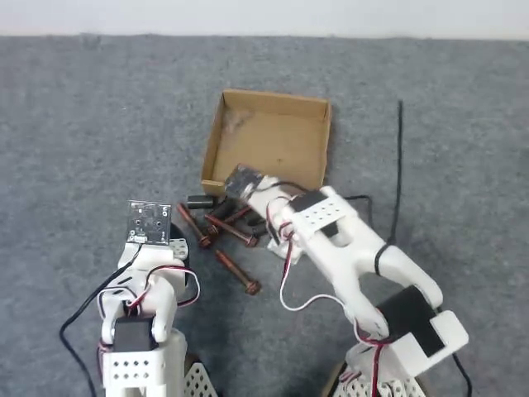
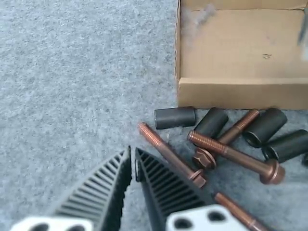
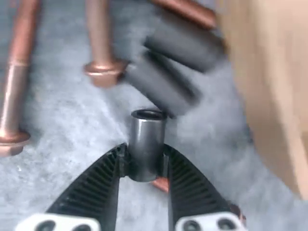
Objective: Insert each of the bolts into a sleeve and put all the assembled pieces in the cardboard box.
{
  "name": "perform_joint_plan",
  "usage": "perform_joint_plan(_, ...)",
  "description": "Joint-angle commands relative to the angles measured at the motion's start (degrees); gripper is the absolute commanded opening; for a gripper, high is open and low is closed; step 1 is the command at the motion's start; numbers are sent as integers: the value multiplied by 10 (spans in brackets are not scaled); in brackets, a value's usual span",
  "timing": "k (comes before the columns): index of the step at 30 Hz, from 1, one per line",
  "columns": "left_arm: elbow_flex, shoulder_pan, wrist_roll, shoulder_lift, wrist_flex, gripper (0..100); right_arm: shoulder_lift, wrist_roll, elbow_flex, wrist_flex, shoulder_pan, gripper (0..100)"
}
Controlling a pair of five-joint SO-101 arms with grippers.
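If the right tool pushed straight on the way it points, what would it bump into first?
Probably the carpet just beneath the held sleeve that the right tool grips; depth is unclear.

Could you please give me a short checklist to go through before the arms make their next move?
1. Right gripper clamped on a sleeve: ok.
2. Held sleeve's open end unblocked: ok.
3. Left gripper holding a bolt: not ok; it is shut on nothing, beside the bolt.
4. Held sleeve clear of the copper piece under it: cannot tell.
5. Cardboard box upright, opening upward: ok.
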Motion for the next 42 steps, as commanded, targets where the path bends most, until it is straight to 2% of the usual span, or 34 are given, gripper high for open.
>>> perform_joint_plan(1, -9, -3, -5, -11, -6, 12, -83, -76, -38, 41, 44, 7)
perform_joint_plan(9, -9, -3, -5, -11, -6, 12, -123, -185, -37, 50, 145, 7)
perform_joint_plan(18, -9, -3, -5, -11, -6, 12, -129, -252, -25, 64, 299, 7)
perform_joint_plan(25, -9, -3, -5, -11, -5, 12, -129, -249, 33, 51, 409, 7)
perform_joint_plan(36, -9, 0, -5, -11, -4, 12, -129, -240, 122, -27, 581, 7)
perform_joint_plan(42, -21, -3, -5, -10, -3, 12, -129, -210, 150, -58, 605, 7)
